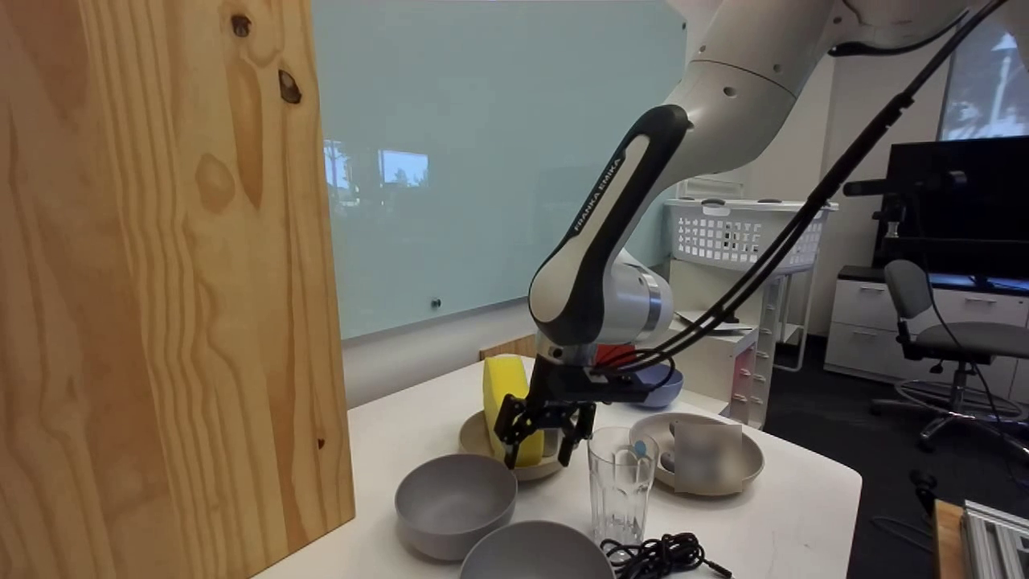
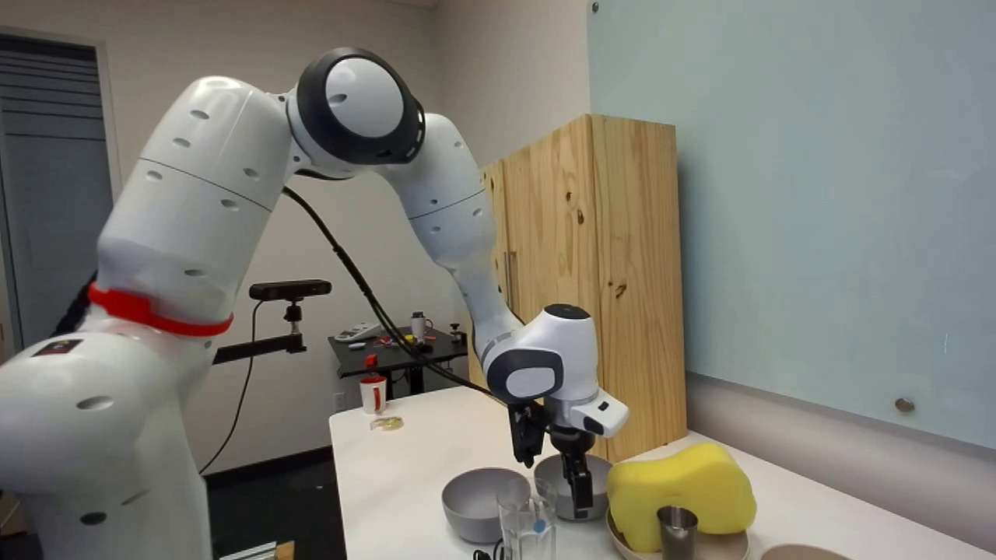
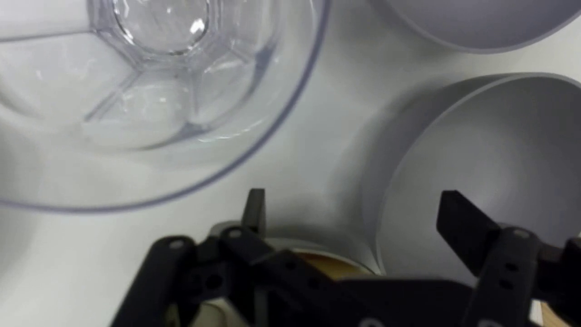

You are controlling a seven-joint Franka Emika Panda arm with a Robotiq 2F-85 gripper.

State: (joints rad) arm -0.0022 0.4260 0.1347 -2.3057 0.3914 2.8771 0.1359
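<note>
Fingers [image 3: 465,227] are spread well apart on our arm [image 1: 611,209], hanging tips-down near the drinking glass [image 1: 621,490]. From the wrist we're looking down past them: one tip lines up with the grey bowl [image 3: 490,172], while the one closer to the glass shows against bare worktop [image 3: 308,159]. We honestly can't tell whether either tip touches that bowl, but it and the glass are about the nearest stuff. As for the glass itself, it's standing upright on the worktop, clear, with a little blue dot on its side.

Going around the glass, in an exterior view we've got a second grey bowl [image 1: 534,555] left of it and nearer the camera, a black cable [image 1: 667,555] bunched up just beside its foot, and a beige plate [image 1: 752,458] right of it and farther back (part of that is blurred out). Behind it and to the left, a yellow sponge [image 1: 502,386] sits in a beige dish [image 1: 472,442]. Well behind the glass we see a blue bowl [image 1: 663,390] and a white laundry basket [image 1: 723,233]. Big wooden cabinet [image 1: 177,281] is well left of it. In an exterior view we also spot a metal cup [image 2: 678,537] right of the glass, in front of the sponge.
</note>
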